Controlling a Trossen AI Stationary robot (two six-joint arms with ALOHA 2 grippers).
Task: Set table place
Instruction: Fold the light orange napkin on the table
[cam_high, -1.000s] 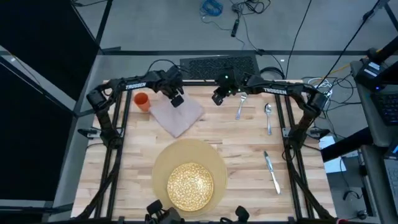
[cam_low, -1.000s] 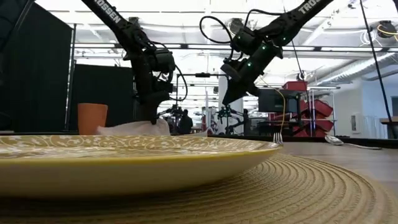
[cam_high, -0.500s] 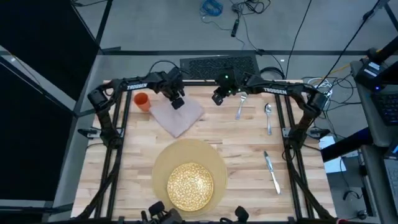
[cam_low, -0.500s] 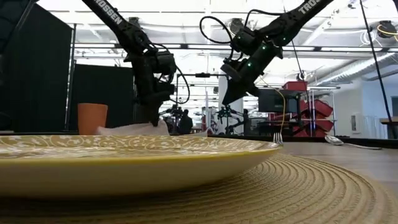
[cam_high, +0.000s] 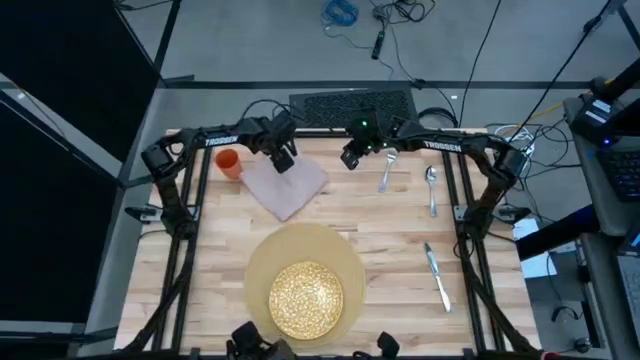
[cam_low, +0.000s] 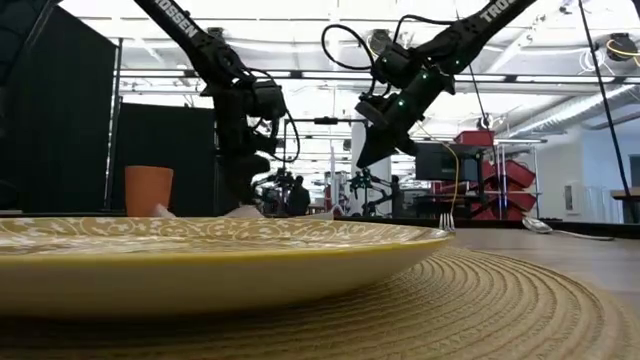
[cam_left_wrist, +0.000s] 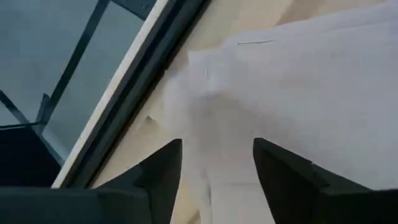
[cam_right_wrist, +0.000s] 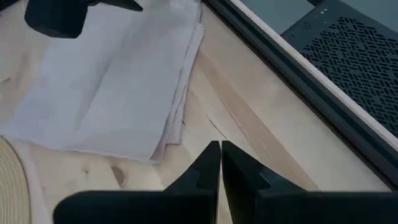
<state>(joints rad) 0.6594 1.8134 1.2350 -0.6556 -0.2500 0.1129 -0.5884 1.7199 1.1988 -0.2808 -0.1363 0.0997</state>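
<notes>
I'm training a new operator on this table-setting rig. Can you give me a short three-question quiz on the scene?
1. True or false: the small orange cup stands on the round tan woven mat.
2. Which gripper is over the pinkish-grey cloth napkin? A left, B right, C neither.
3. Fill in: the gold-speckled round plate lies on the ____.

Key:
1. False, it stands apart on the table.
2. A, the left gripper, fingers open; the right gripper is shut.
3. Mat.
</notes>
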